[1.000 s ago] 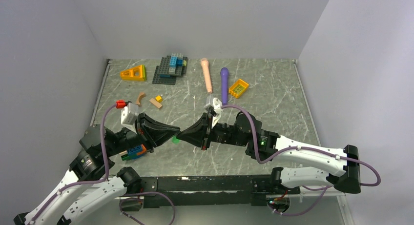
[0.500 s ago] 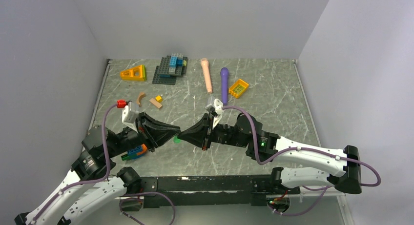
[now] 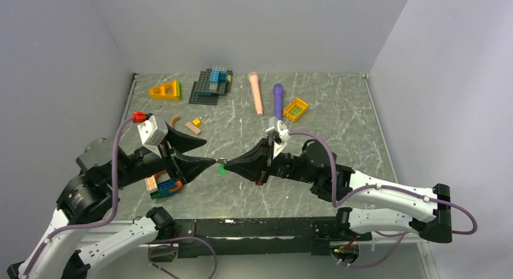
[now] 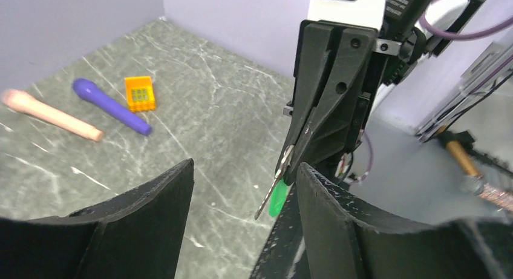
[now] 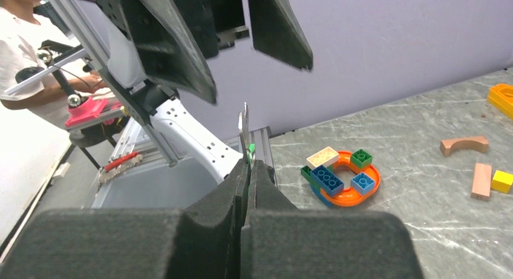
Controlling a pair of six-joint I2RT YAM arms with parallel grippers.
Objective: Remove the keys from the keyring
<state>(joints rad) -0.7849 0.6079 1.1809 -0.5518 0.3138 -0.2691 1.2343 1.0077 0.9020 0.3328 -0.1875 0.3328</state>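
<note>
Open jaws on the left gripper [image 3: 210, 152], spread wide, nothing in them. The keys [image 4: 277, 194] sit just ahead of that gap: thin metal blade and green tag, pinched at the tips of the right gripper [image 3: 231, 166], whose jaws are clamped tight. Likely light, stiff, slick. Best grip is across the blade's flats. Ring itself not discernible.

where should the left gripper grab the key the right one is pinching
Likely the bare metal blade of the key jutting past the shut right gripper, clear of the green tag. Come straight on from the open left gripper; the blade points that way.
</note>
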